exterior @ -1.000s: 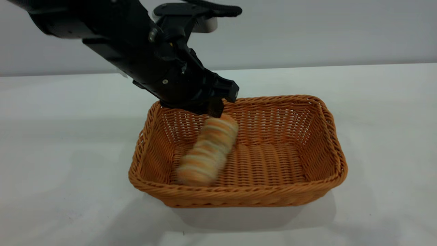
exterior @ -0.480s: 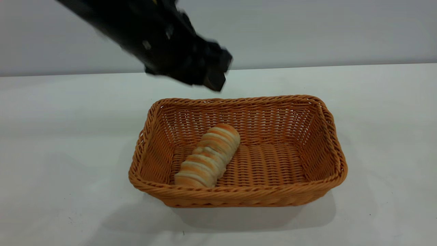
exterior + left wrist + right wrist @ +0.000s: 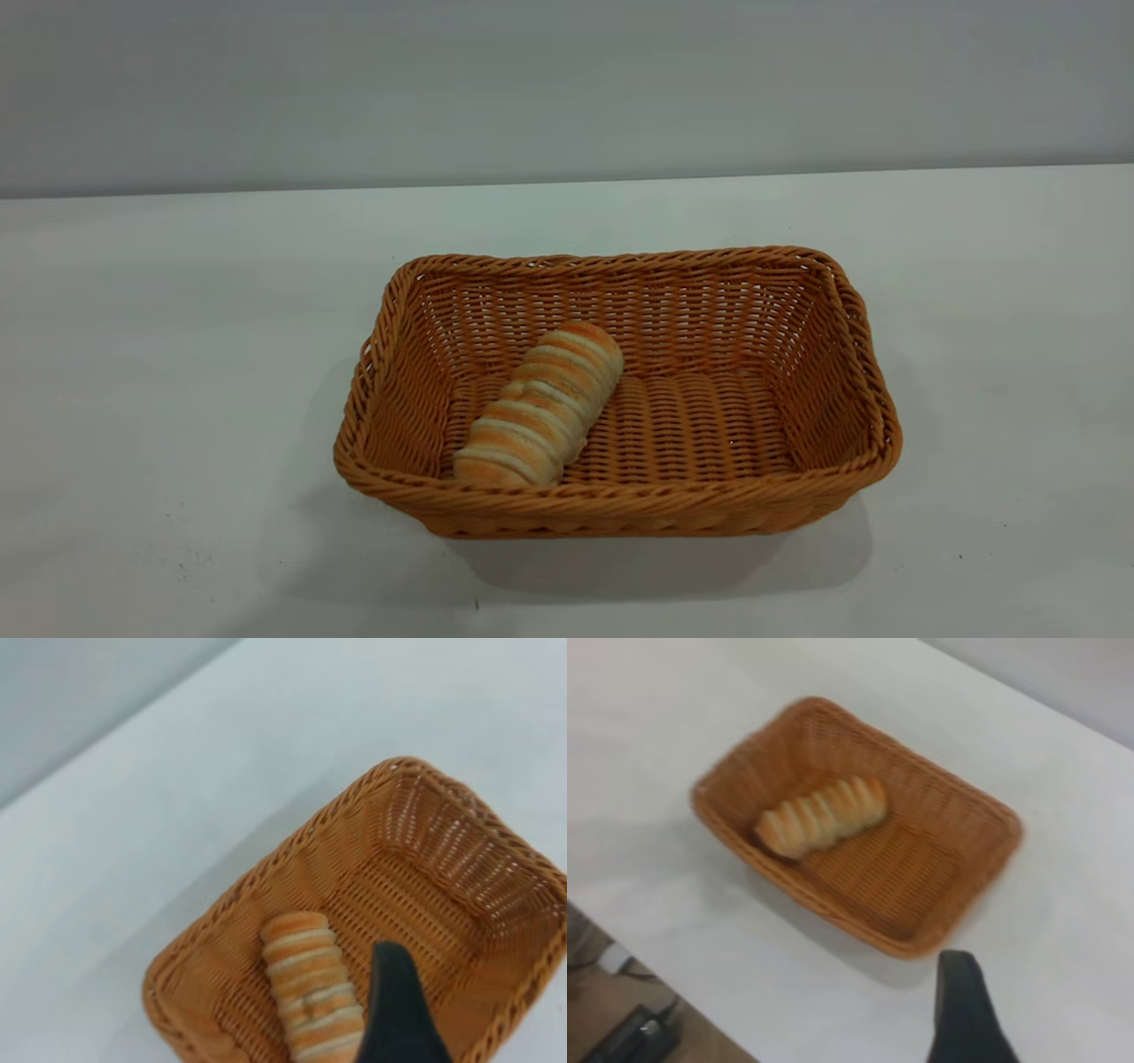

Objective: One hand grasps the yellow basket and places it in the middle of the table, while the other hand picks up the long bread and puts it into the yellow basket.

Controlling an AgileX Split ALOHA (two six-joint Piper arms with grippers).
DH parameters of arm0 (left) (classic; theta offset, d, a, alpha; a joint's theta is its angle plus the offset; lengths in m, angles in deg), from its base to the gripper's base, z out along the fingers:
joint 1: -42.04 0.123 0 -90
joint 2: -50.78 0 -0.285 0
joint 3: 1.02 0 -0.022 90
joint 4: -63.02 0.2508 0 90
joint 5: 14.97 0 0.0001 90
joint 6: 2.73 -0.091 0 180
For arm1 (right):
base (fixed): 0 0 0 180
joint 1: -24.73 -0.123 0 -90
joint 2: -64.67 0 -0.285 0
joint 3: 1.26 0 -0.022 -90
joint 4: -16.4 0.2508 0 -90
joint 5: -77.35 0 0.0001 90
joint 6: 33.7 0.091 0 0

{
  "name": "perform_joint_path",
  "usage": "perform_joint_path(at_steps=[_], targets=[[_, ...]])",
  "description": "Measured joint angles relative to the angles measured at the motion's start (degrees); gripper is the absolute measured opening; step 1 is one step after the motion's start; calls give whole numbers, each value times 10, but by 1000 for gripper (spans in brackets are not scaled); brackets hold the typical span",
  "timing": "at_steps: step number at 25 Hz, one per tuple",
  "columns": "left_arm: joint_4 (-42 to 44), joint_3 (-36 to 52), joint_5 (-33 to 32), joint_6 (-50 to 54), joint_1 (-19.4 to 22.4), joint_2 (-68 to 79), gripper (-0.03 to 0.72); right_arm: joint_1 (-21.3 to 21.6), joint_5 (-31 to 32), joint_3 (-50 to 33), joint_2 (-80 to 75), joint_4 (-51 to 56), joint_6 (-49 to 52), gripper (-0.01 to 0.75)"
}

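Item 1, the table (image 3: 177, 354): white top, a few tiny dark specks near its front edge; it carries item 2 about the middle of the exterior view.

Item 2, the yellow basket (image 3: 620, 509): rectangular, orange-tan wicker, braided rim, flared open-weave sides. Stands flat on the table, open side up, long side toward the exterior camera. Nothing of mine touches it.

Item 3, the long bread (image 3: 539, 405): 1 striped roll, cream and orange-brown, lying on the basket floor in its left half. It lies on a slant, near end close to the front wall, far end pointing toward the back wall and the centre.

Item 4, my left gripper: 1 dark fingertip (image 3: 399, 1010) shows in the left wrist view, raised above the basket, holding nothing. How wide it stands, I cannot tell.

Item 5, my right gripper: 1 dark fingertip (image 3: 964, 1010) shows in the right wrist view, high over bare table beside the basket. Opening likewise not to be told.
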Motion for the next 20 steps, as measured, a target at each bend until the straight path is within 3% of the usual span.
perform_joint_path(at_steps=[10, 20], targets=[[20, 12, -214, 15, 0, -161, 515, 0, 69, -68, 140, -30, 61, 502], [89, 138, -305, 124, 0, -340, 515, 0, 87, -163, 263, -72, 109, 502]])
